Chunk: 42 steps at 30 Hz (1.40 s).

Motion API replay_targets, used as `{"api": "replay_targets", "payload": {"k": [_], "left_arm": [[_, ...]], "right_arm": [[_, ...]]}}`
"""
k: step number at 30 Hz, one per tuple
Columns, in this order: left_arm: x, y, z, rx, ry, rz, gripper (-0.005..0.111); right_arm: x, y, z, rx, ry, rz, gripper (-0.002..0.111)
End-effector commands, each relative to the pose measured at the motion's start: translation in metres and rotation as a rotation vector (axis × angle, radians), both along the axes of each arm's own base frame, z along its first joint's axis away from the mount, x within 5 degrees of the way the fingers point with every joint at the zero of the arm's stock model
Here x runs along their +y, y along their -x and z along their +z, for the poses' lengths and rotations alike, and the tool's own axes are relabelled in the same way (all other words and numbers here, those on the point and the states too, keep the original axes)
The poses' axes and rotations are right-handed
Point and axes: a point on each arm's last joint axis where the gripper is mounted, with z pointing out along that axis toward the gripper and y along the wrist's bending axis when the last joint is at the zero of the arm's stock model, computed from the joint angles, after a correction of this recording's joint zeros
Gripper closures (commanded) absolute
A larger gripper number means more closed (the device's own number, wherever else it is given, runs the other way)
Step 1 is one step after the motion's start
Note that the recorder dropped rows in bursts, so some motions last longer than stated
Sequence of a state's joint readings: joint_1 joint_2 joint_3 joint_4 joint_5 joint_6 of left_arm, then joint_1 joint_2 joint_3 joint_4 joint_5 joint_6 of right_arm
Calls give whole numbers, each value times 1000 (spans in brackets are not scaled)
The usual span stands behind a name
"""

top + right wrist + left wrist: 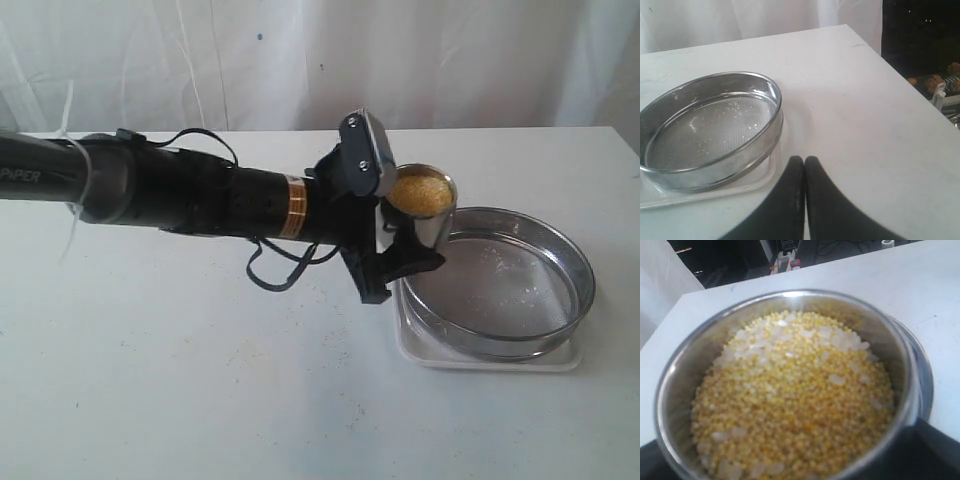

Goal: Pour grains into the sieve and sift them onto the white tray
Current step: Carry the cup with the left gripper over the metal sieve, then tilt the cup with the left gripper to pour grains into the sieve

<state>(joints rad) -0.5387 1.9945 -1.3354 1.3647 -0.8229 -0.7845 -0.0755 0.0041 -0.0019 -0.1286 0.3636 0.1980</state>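
White tabletop (200, 400), pale curtain (450, 60) behind. Left gripper (403, 250) clamps a small rounded steel cup (438, 228), brimful of yellow and whitish grains (420, 193), at the rim of the wide steel mesh sieve (565, 262), which rests on the flat white tray (480, 358). Right gripper (804, 167): fingers pressed together, empty, near the tray.

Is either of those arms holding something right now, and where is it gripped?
The left gripper clamps a steel cup of grains by its side wall; the right gripper, shut, holds nothing.
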Motion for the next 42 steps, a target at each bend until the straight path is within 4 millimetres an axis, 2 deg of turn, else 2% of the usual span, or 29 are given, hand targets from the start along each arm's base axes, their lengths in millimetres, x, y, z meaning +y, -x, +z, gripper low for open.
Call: {"api": "replay_targets", "payload": {"k": [1,8,12,21,30,42], "left_arm": [[-17,-4,31,-41,36,61,107],[-20,-18,38,-77,17,110,107],[-22,-25,30,-99,-45,120,107],[-34,-38,6,-62,-63,137,107],[-53,-37,0,-120,-142,192,107],[-54,-37,0,-137,-158,193,107]], "right_arm": [[0,0,1,-14,3,-3,108],[0,0,1,-14,3,-3,108],[0,0,1,-14,3,-3,108],[0,0,1,-14,3,-3,108],[0,0,1,-14,3,-3,108],[0,0,1,-14,3,-3,108]]}}
